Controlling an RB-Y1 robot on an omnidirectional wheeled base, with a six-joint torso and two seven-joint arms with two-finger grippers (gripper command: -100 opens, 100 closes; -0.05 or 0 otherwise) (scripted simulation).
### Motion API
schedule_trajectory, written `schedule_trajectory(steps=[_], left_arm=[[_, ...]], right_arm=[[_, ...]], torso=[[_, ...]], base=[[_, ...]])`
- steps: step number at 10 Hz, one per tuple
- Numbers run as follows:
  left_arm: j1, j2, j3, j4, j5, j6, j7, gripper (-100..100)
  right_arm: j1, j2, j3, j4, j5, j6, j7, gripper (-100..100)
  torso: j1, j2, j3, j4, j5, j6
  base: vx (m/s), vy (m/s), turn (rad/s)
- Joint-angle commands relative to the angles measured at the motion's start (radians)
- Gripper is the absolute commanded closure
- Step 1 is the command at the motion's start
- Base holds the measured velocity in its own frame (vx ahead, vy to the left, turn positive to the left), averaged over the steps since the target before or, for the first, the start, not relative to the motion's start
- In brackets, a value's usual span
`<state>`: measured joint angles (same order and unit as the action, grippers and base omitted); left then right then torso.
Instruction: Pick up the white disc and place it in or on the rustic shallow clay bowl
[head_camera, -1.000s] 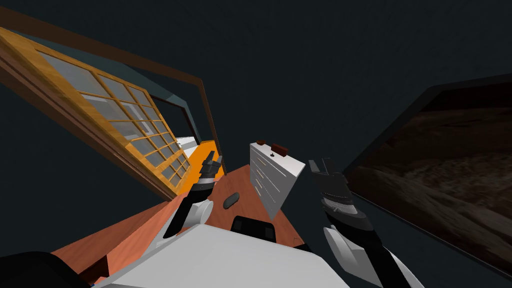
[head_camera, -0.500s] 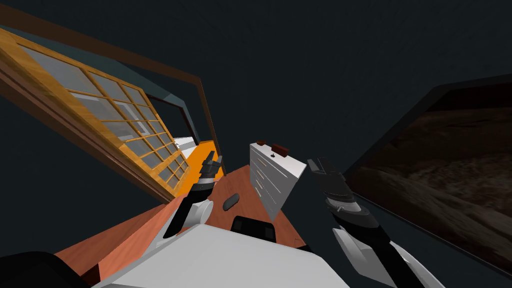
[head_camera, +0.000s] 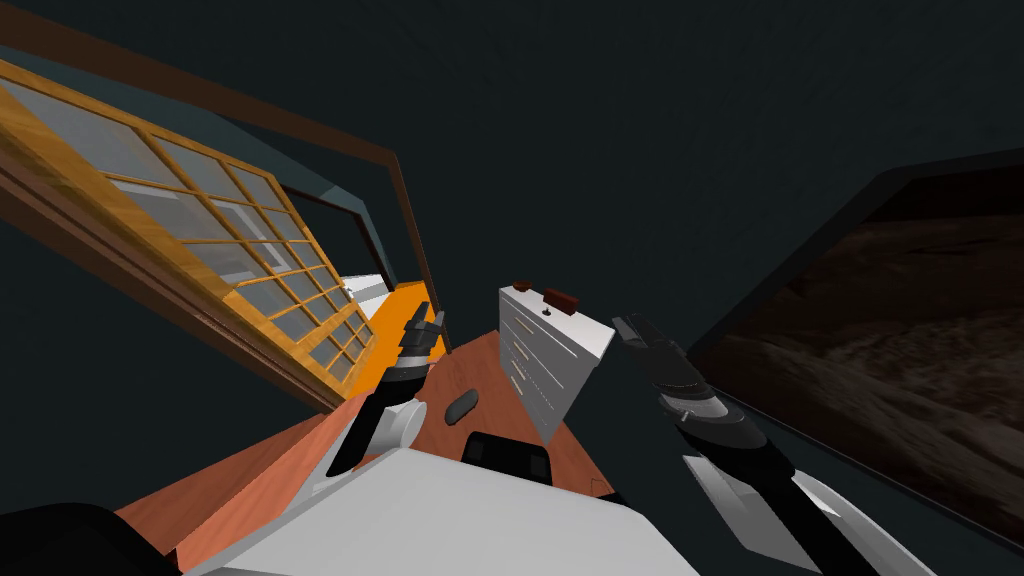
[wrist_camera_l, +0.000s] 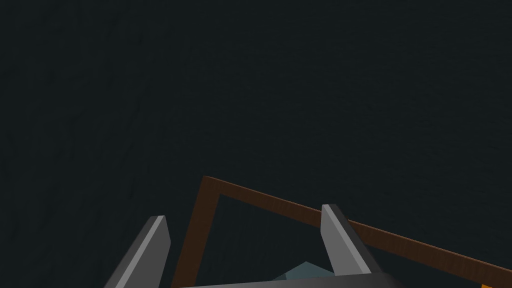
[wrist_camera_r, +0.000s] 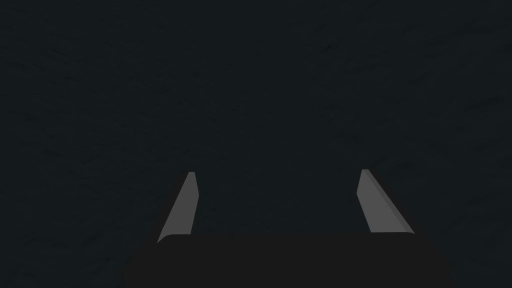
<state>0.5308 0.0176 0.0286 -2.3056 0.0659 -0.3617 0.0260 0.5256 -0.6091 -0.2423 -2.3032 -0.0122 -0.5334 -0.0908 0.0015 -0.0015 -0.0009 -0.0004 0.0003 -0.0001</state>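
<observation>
You're at the reach step, with nothing held. The left gripper and right gripper flank the dresser, both spread and empty. A grey oval, not the disc, lies on the floor left of the dresser. Next, move the right gripper to the small dark thing on top of the dresser.

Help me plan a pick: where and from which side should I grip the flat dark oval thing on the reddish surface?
Probably by its edges across the shorter width, coming straight down: the dark oval thing lies flat and low on the reddish surface, offering no tall side. The open left gripper looks nearer it.
</observation>
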Motion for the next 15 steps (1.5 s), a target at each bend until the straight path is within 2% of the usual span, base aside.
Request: schedule_trajectory(steps=[1,3,4,6,7,9,10,12,13,15], left_arm=[[0.000,0.000,0.000,0.000,0.000,0.000,0.000,0],[0.000,0.000,0.000,0.000,0.000,0.000,0.000,0],[0.000,0.000,0.000,0.000,0.000,0.000,0.000,0],[0.000,0.000,0.000,0.000,0.000,0.000,0.000,0],[0.000,0.000,0.000,0.000,0.000,0.000,0.000,0],[0.000,0.000,0.000,0.000,0.000,0.000,0.000,0],[0.000,0.000,0.000,0.000,0.000,0.000,0.000,0],[0.000,0.000,0.000,0.000,0.000,0.000,0.000,0],[0.000,0.000,0.000,0.000,0.000,0.000,0.000,0],[0.000,0.000,0.000,0.000,0.000,0.000,0.000,0]], right_arm=[[0.003,-0.050,-0.028,0.015,0.022,-0.006,-0.027,-100],[0.003,-0.100,-0.028,0.015,0.022,-0.006,-0.027,-100],[0.006,-0.134,-0.052,0.032,0.045,-0.013,-0.052,-100],[0.006,-0.178,-0.052,0.032,0.045,-0.013,-0.052,-100],[0.009,-0.217,-0.077,0.051,0.070,-0.021,-0.078,-100],[0.009,-0.259,-0.077,0.051,0.070,-0.021,-0.078,-100],[0.014,-0.298,-0.102,0.071,0.097,-0.030,-0.104,-100],[0.014,-0.341,-0.102,0.071,0.097,-0.030,-0.104,-100],[0.019,-0.380,-0.128,0.092,0.127,-0.040,-0.131,-100],[0.019,-0.425,-0.128,0.092,0.127,-0.040,-0.131,-100]], torso=[[0.000,0.000,0.000,0.000,0.000,0.000],[0.001,-0.001,-0.001,0.000,0.000,0.000],[0.000,0.000,0.000,0.000,0.000,0.000],[0.000,-0.001,0.000,0.000,0.000,0.000],[0.000,0.000,0.000,0.000,0.000,0.000],[0.001,-0.001,0.000,0.000,0.000,0.000],[0.000,0.000,0.000,0.000,0.000,0.000],[0.001,-0.001,-0.001,0.000,0.000,0.000],[0.000,-0.001,0.000,0.000,0.000,0.000],[0.001,-0.001,-0.001,0.000,0.000,0.000]], base=[[0.037,0.041,-0.048],[0.026,0.027,-0.011],[0.027,0.023,-0.046],[0.028,0.025,-0.022],[0.030,0.036,-0.056],[0.027,0.027,-0.020],[0.036,0.029,-0.064],[0.035,0.032,-0.017],[0.039,0.036,-0.072],[0.030,0.030,-0.018]])
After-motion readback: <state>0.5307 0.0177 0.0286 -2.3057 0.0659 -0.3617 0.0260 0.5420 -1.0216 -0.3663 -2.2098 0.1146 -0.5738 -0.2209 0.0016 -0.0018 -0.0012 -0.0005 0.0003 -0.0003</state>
